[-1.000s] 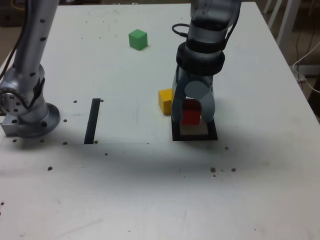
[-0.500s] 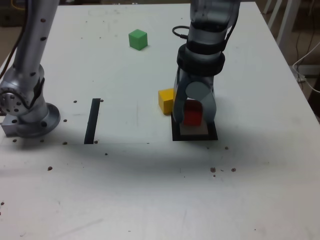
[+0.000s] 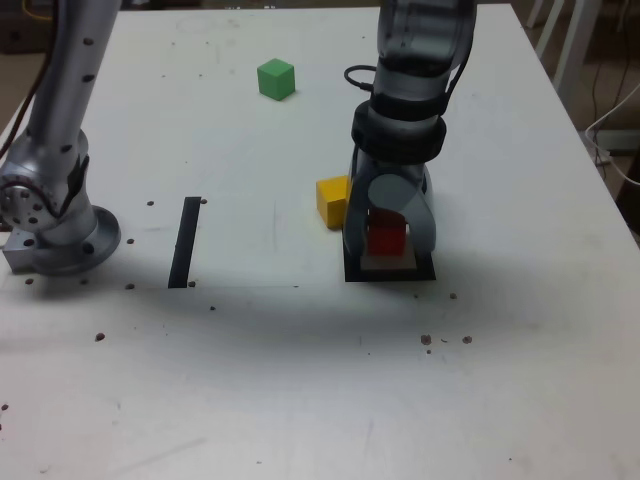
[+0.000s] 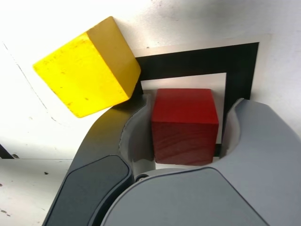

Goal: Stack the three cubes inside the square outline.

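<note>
The red cube (image 3: 385, 238) (image 4: 184, 125) rests on the white centre of the square outline (image 3: 390, 273) (image 4: 197, 61). My gripper (image 3: 388, 246) (image 4: 186, 108) straddles it, jaws open, with a thin gap showing on each side of the cube in the wrist view. The yellow cube (image 3: 332, 201) (image 4: 87, 68) lies tilted just off the outline's corner, close to one finger (image 4: 120, 127). The green cube (image 3: 276, 78) sits alone far back, toward the exterior view's left.
A straight black strip (image 3: 185, 241) lies on the white table (image 3: 300, 380) toward the exterior view's left. The arm's base (image 3: 50, 225) stands at the left edge. A black cable (image 3: 356, 62) loops behind the arm. Small dark specks dot the tabletop.
The gripper has shifted a little with the red cube, which now sits nearer the square's front edge. The jaws have parted from the cube's sides.
</note>
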`<state>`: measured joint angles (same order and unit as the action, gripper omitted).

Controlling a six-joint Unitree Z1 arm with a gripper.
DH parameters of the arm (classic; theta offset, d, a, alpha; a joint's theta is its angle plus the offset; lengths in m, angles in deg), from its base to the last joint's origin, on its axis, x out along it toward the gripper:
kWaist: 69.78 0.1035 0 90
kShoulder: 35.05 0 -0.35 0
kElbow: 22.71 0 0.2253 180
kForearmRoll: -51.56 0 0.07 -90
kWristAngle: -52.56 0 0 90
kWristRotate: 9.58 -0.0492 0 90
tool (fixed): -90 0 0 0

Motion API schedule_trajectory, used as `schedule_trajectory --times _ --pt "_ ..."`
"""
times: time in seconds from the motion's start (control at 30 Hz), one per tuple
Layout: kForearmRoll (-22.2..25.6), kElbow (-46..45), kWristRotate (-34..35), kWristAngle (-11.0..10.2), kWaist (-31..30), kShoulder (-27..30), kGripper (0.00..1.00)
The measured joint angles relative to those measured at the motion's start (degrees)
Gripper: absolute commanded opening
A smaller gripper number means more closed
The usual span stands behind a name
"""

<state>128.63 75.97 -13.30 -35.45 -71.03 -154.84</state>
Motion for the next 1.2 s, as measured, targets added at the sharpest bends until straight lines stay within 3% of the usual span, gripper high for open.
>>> schedule_trajectory --times 0.23,0.47,0.63,0.73,0.87,1.2 --pt "0.0 -0.9 0.5 -1.2 0.0 2.4 0.99" --pt "2.4 -2.4 4.2 -5.8 0.0 10.5 0.99" --pt "4.7 -4.4 8.1 -7.6 0.1 14.6 0.99" --pt "5.0 -6.7 10.3 -7.4 1.1 15.9 0.99" --pt "5.0 -9.9 11.8 -5.2 3.4 16.1 0.99" --pt "2.4 -11.6 10.5 -3.2 7.5 14.3 0.99"
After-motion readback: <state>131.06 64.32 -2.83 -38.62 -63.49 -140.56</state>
